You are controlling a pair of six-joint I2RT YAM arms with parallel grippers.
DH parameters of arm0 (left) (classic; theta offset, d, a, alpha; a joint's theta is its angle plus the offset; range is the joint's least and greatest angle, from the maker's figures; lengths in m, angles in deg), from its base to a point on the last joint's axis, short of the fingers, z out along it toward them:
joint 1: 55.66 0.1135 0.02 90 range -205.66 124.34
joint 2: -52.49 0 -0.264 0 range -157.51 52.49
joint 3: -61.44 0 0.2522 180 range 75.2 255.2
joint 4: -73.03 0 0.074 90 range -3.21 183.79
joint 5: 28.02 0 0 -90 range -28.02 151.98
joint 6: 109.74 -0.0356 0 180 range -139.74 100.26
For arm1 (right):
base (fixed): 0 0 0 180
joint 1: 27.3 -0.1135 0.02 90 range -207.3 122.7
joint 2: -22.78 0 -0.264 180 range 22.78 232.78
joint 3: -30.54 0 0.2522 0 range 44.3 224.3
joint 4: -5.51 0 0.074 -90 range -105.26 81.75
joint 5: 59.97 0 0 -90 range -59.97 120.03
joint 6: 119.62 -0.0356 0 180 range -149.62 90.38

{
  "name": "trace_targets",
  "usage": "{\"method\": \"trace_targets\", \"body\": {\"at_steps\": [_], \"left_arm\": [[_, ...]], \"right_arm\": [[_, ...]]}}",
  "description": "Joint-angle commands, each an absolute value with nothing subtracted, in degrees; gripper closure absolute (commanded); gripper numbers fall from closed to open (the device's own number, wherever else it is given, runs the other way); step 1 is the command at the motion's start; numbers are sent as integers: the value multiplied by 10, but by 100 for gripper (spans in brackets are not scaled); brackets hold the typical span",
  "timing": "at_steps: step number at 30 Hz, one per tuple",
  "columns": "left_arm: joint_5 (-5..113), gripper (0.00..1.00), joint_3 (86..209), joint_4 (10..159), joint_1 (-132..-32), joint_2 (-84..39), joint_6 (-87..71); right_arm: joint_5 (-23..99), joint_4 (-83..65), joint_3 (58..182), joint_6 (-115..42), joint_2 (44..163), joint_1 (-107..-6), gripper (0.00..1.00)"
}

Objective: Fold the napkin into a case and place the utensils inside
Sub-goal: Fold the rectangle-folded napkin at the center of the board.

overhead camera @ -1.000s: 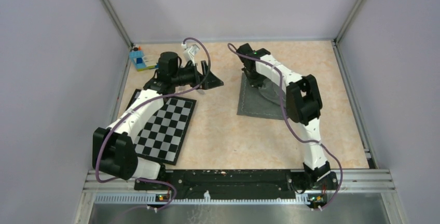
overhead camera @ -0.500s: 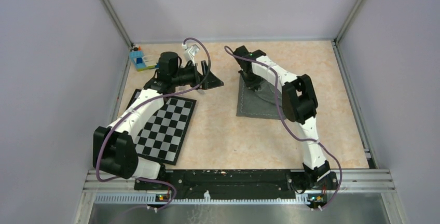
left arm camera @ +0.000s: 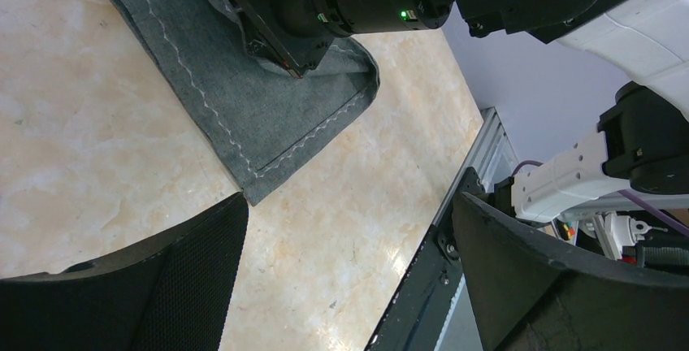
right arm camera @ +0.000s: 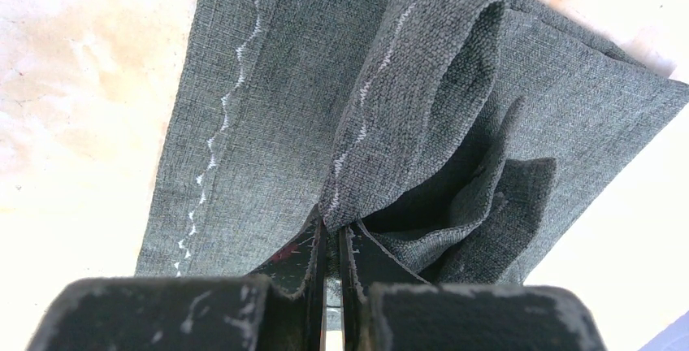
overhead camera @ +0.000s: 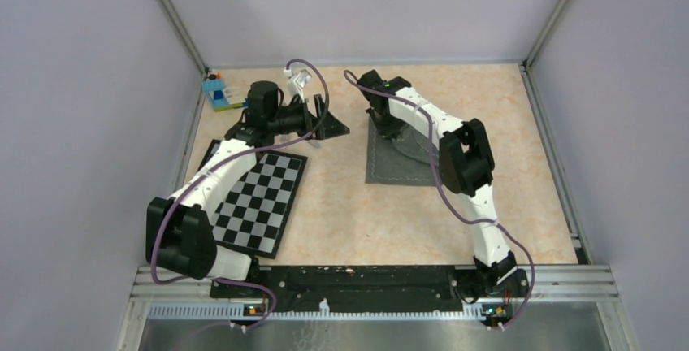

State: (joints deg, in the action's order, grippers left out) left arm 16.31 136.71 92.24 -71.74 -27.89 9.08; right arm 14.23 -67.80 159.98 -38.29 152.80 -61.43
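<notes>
A fold of the napkin [right arm camera: 406,83] is being pinched by the closed right gripper [right arm camera: 333,233], at 2 o'clock from the checkered mat [overhead camera: 268,197]. Nothing is being held by the wide-spread left gripper [left arm camera: 348,209].

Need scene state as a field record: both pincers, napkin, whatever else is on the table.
napkin: dark grey, mostly flat on table, one hemmed edge lifted and folded over
right pincer: shut on the napkin's lifted edge
left pincer: open, empty, over table left of napkin
case: not formed yet
utensils: partly visible on table beneath left pincer
other: checkered mat front-left; toy-brick block back-left corner
</notes>
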Motion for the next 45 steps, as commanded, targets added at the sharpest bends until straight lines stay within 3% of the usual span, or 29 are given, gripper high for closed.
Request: {"method": "trace_targets", "body": {"at_steps": [1,10,15,20,28,31,33,41,45], "left_arm": [[148,1,1361,887,-713,-284,94],[147,1,1361,887,-710,-285,94],[149,1,1360,888,-709,-286,92],[152,1,1361,891,-709,-288,89],[161,1,1360,895,-708,-295,85],[150,1,1360,893,-708,-304,90],[146,1,1360,894,-708,-316,90],[153,1,1361,902,-708,-337,85],[155,1,1361,904,-709,-340,83]], "right_arm": [[152,-678,1633,-391,1518,-620,100],[195,-661,1650,-393,1542,-625,98],[216,-668,1670,-403,1553,-624,71],[328,-617,1638,-434,1461,-596,55],[484,-497,1378,-487,1264,-428,44],[595,-363,1216,-493,1199,-353,28],[651,-328,1171,-496,1202,-314,27],[629,-322,1125,-450,1232,-275,28],[657,-321,1134,-446,1265,-275,34]]}}
